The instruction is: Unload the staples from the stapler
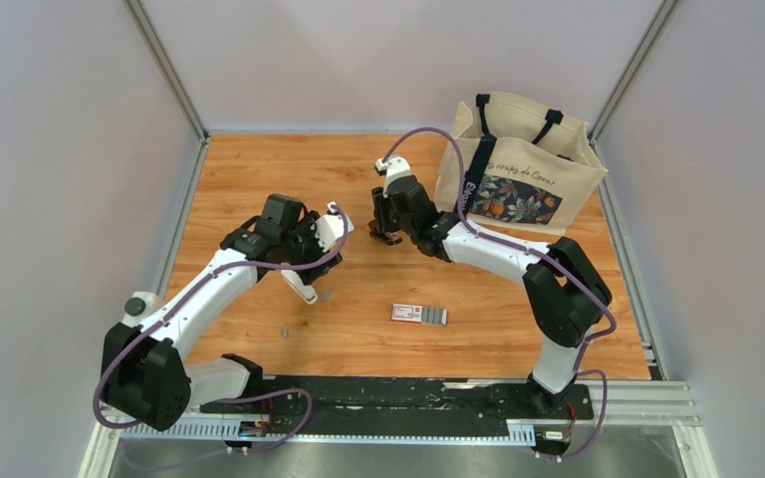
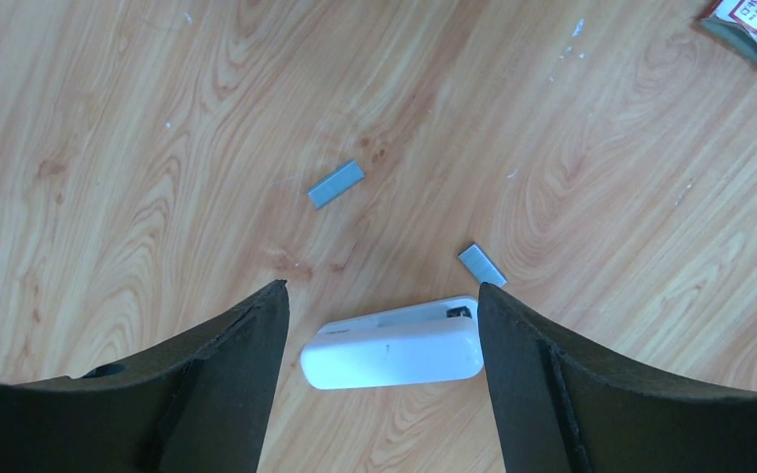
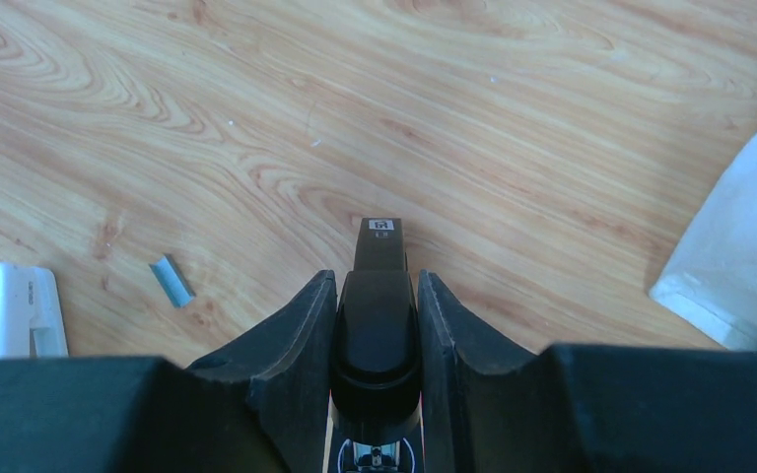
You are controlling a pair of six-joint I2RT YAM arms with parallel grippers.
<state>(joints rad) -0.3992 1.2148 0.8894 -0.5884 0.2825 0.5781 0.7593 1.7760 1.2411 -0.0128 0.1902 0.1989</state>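
**Loose staples and two staplers, unloading under way as I judge it.** Two short silvery-grey metal strips of joined staples lie flat on the wood. The first staple strip (image 2: 336, 184) sits at 11 o'clock from the white stapler of rounded plastic (image 2: 394, 345) and apart from it. The second staple strip (image 2: 482, 265) sits at 1 o'clock, just beside it.

I judge these strips very light, stiff along their length, brittle at the joints, and smooth. They lie flush to the surface, so a pad will not get under them easily. I would pinch one gently across its long edges, or slide it rather than lift it.

The white stapler lies on the table well below the fingers of my left gripper (image 2: 382, 287), which is spread wide and holds nothing. My right gripper (image 3: 376, 276), at 2 o'clock from the left one in the top view, is clamped on a black stapler of glossy plastic (image 3: 379, 325), nose pointing away from the wrist. I cannot tell whether any staples are in it. Both bodies look rigid and slick, and are best taken across the flanks at mid-length.

At 6 o'clock from the right gripper lies a small red-and-white cardboard box (image 1: 406, 313), with what look like more grey strips (image 1: 434, 316) against its right end. A cream canvas tote bag (image 1: 518, 169) stands at 2 o'clock on the orange-brown wooden table (image 1: 259, 169).
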